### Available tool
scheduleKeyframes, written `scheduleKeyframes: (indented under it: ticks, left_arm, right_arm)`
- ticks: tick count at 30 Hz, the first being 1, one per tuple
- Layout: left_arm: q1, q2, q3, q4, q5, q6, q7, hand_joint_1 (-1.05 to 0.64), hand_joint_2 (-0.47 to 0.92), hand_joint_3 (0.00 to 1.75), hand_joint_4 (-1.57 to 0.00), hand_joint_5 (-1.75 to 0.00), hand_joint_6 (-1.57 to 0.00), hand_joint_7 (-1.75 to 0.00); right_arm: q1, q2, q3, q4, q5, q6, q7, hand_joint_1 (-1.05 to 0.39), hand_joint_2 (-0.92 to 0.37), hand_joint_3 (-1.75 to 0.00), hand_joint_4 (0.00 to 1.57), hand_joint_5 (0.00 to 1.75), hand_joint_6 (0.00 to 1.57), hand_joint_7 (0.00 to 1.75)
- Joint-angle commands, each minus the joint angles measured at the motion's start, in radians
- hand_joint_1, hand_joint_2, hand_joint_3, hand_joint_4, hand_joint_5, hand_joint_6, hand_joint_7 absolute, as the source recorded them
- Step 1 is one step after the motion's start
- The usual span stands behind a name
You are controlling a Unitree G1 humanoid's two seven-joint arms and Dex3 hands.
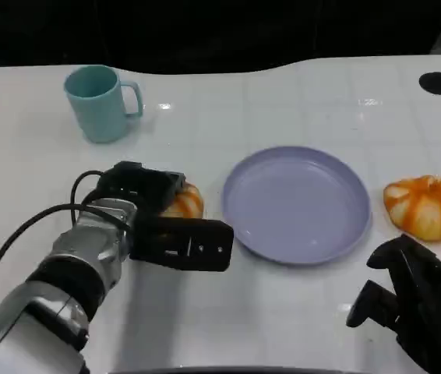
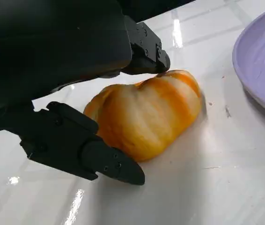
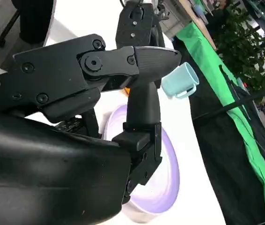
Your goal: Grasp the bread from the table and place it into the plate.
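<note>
An orange-and-white striped bread roll (image 1: 185, 202) (image 2: 146, 117) lies on the white table, just left of the lavender plate (image 1: 297, 204) (image 2: 263, 61). My left hand (image 1: 154, 214) (image 2: 53, 56) straddles this roll: one finger touches its far top, and the thumb (image 2: 99, 159) stretches along its near side, close to it. The roll still sits on the table. A second striped roll (image 1: 427, 205) lies to the right of the plate. My right hand (image 1: 415, 304) (image 3: 123, 93) hovers at the table's front right, fingers apart, holding nothing.
A teal mug (image 1: 100, 103) (image 3: 179, 82) stands at the back left. Black round holes (image 1: 436, 82) sit in the table near its far corners. A black cable runs along my left forearm (image 1: 57, 280).
</note>
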Motion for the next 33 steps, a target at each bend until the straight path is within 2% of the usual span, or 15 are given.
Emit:
scheduleKeyframes:
  ticks: [1,7,12,15,16,17,18,19,20,21,23,26,27,28,33]
  left_arm:
    - [-0.047,-0.007,0.010,0.067,-0.049,-0.021,0.001,-0.37,0.78,0.01,-0.02,-0.23,-0.21,0.00]
    - [-0.059,-0.010,0.000,0.120,-0.083,-0.057,-0.013,-0.30,0.84,0.01,-0.09,-0.19,-0.24,-0.01]
    - [-0.049,-0.010,0.002,0.141,-0.102,-0.089,0.033,-0.24,0.89,0.01,-0.32,-0.10,-0.34,-0.01]
    - [-0.028,-0.010,0.014,0.145,-0.113,-0.114,0.136,-0.22,0.92,0.20,-0.65,-0.20,-0.59,-0.06]
    - [-0.022,-0.010,0.013,0.147,-0.110,-0.119,0.176,-0.22,0.92,0.17,-0.83,-0.71,-0.85,-0.33]
    - [-0.017,-0.010,0.006,0.149,-0.102,-0.120,0.222,-0.22,0.92,0.15,-0.79,-1.20,-0.90,-0.62]
    - [-0.013,-0.010,0.001,0.152,-0.096,-0.122,0.259,-0.23,0.92,0.14,-0.80,-1.52,-0.85,-1.00]
    - [-0.011,-0.010,-0.003,0.155,-0.093,-0.122,0.279,-0.23,0.92,0.14,-0.82,-1.63,-0.79,-1.21]
    - [-0.010,-0.010,-0.005,0.157,-0.091,-0.123,0.293,-0.24,0.92,0.15,-0.84,-1.70,-0.76,-1.34]
    - [-0.011,-0.010,-0.001,0.160,-0.097,-0.122,0.292,-0.24,0.92,0.17,-0.81,-1.71,-0.73,-1.28]
    - [-0.010,-0.009,0.005,0.162,-0.106,-0.124,0.295,-0.23,0.92,0.24,-0.72,-1.71,-0.85,-0.62]
    - [-0.011,-0.006,0.010,0.160,-0.111,-0.126,0.307,-0.24,0.92,0.31,-0.73,-1.74,-0.95,-0.53]
    - [-0.012,-0.005,0.013,0.159,-0.113,-0.124,0.310,-0.22,0.92,0.29,-0.75,-1.74,-0.85,-0.88]
    - [-0.013,-0.005,0.014,0.159,-0.114,-0.123,0.311,-0.21,0.92,0.28,-0.76,-1.75,-0.79,-1.05]
    - [-0.024,-0.005,0.039,0.146,-0.142,-0.129,0.345,-0.21,0.92,0.30,-0.77,-1.75,-0.58,-1.51]
  right_arm:
    - [0.012,-0.014,-0.011,-0.021,0.010,0.004,0.003,-0.51,-0.92,-0.31,0.62,1.75,0.42,1.72]
    - [0.016,-0.015,-0.013,-0.025,0.010,0.005,0.002,-0.52,-0.92,-0.31,0.62,1.75,0.42,1.72]
    - [0.018,-0.017,-0.017,-0.023,0.017,0.002,0.012,-0.53,-0.92,-0.28,0.62,1.75,0.43,1.70]
    - [0.022,-0.017,-0.018,-0.027,0.019,0.006,0.010,-0.53,-0.92,-0.26,0.62,1.75,0.44,1.69]
    - [0.023,-0.018,-0.016,-0.031,0.016,0.006,0.008,-0.53,-0.92,-0.28,0.62,1.75,0.43,1.69]
    - [0.025,-0.020,-0.015,-0.034,0.013,0.006,0.008,-0.52,-0.92,-0.29,0.62,1.75,0.43,1.69]
    - [0.026,-0.021,-0.014,-0.037,0.011,0.007,0.006,-0.52,-0.92,-0.30,0.62,1.75,0.43,1.69]
    - [0.026,-0.022,-0.013,-0.038,0.011,0.008,0.005,-0.52,-0.92,-0.31,0.62,1.75,0.42,1.69]
    - [0.027,-0.022,-0.013,-0.039,0.011,0.009,0.004,-0.52,-0.92,-0.31,0.62,1.75,0.42,1.69]
    - [0.026,-0.023,-0.014,-0.040,0.011,0.012,0.002,-0.52,-0.92,-0.31,0.62,1.75,0.42,1.69]
    - [0.025,-0.023,-0.015,-0.040,0.010,0.012,0.000,-0.52,-0.92,-0.31,0.62,1.75,0.42,1.69]
    - [0.023,-0.023,-0.016,-0.036,0.011,0.009,0.003,-0.51,-0.92,-0.32,0.62,1.75,0.42,1.69]
    - [0.022,-0.022,-0.017,-0.033,0.013,0.009,0.004,-0.52,-0.92,-0.31,0.62,1.75,0.42,1.69]
    - [0.021,-0.022,-0.018,-0.031,0.015,0.009,0.006,-0.52,-0.92,-0.31,0.62,1.75,0.43,1.69]
    - [0.017,-0.020,-0.022,-0.017,0.018,0.005,0.011,-0.53,-0.92,-0.27,0.62,1.75,0.45,1.66]
